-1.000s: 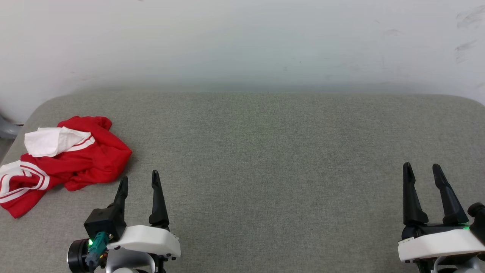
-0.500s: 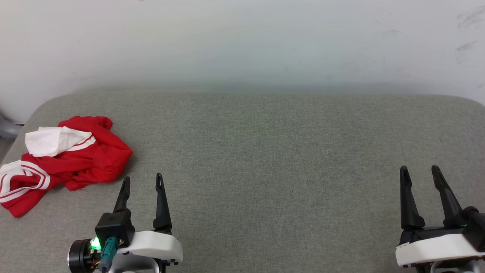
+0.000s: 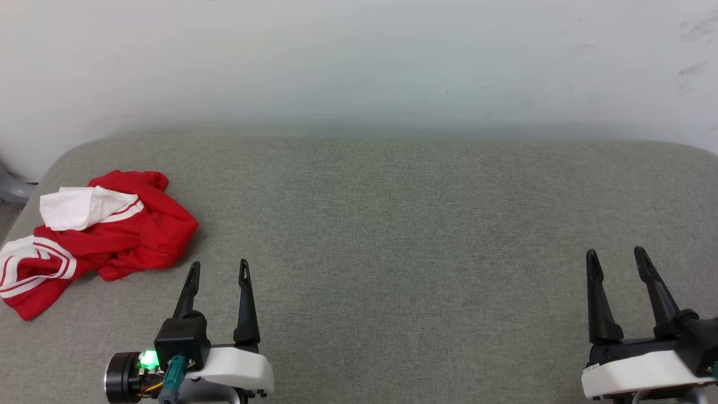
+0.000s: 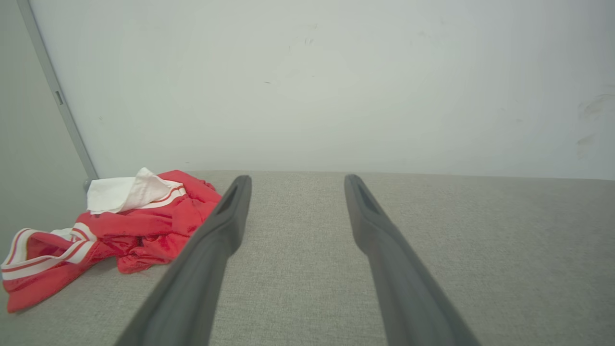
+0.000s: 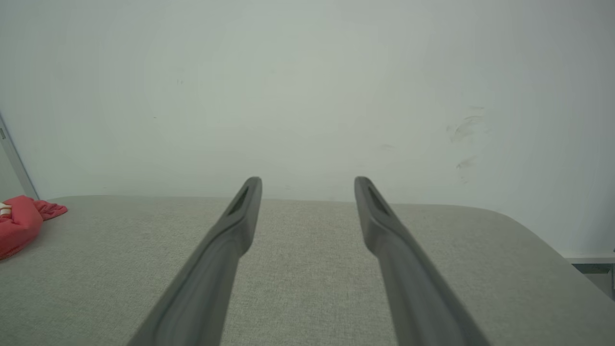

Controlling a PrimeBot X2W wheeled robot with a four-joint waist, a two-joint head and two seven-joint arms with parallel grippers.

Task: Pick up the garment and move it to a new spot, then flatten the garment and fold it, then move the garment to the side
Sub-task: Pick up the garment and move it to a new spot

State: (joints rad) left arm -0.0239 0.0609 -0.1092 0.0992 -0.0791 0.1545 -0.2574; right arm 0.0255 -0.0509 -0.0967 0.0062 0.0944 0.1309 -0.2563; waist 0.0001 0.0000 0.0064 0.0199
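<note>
Clearly bunched rather than spread, the garment [image 3: 101, 235] lies in a red heap, with 1 white sleeve folded on top and a red-and-white striped edge trailing along its near left side. Beneath the garment is a grey, woven padded surface [image 3: 392, 224] with an even weave. The garment sits close to this surface's rounded far-left corner, and the surface stretches well off to the garment's right, ending in another rounded corner.

Behind the garment rises a pale wall [image 3: 359, 56], which carries dark scuff marks [image 3: 693, 28] far to the garment's right. Just left of the garment, beyond the pad's edge, a grey object [image 3: 8, 191] is partly in view; what it is cannot be told. The left wrist view shows a grey upright strip [image 4: 57, 101] running up the wall behind and left of the garment.

The left gripper [image 3: 219, 262] hovers just right of the garment and nearer the robot. It is not touching the garment, and its 2 dark fingers are spread with nothing between them. The right gripper [image 3: 615, 251] hangs well to the garment's right, likewise parted and holding nothing.
</note>
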